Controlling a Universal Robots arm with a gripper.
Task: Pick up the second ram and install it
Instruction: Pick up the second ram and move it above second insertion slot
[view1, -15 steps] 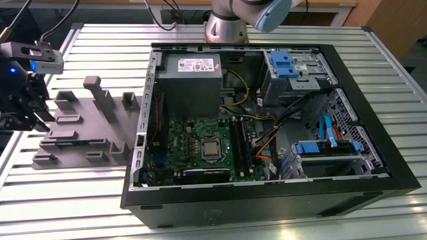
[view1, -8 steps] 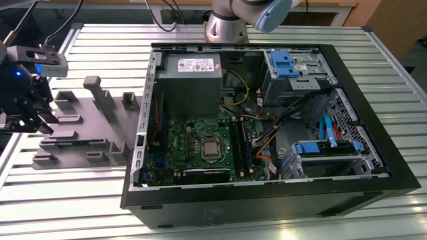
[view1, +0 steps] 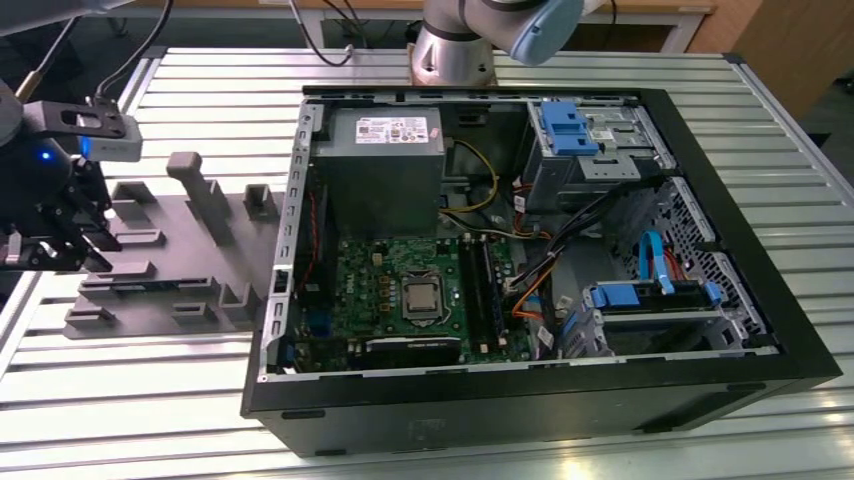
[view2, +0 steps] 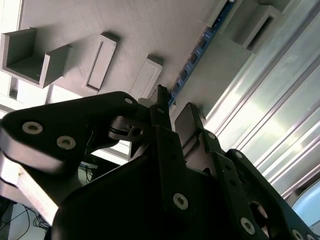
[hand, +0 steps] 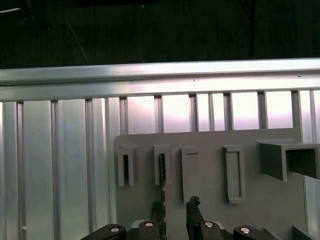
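Observation:
The second ram (hand: 162, 175) stands on edge in a slot of the grey holder plate (hand: 210, 210); it is a thin dark board with a blue edge and small chips (view2: 196, 50). My gripper (hand: 174, 212) is open right over its near end, one finger on each side. The ram lies closer to one fingertip (hand: 156, 207) than to the other (hand: 193, 204), and a gap shows between the fingers in both wrist views. In the exterior view the gripper (view1: 60, 248) hangs over the far left end of the holder plate (view1: 174, 255), well away from the motherboard's black slots (view1: 471, 290).
The open computer case (view1: 534, 260) lies on the slatted metal table (view1: 200, 90) at the exterior view's right, with power supply, cables and blue drive cages inside. Raised grey blocks (view1: 200, 185) stand up from the holder plate. The table's edge rail (hand: 160, 72) runs just past the plate.

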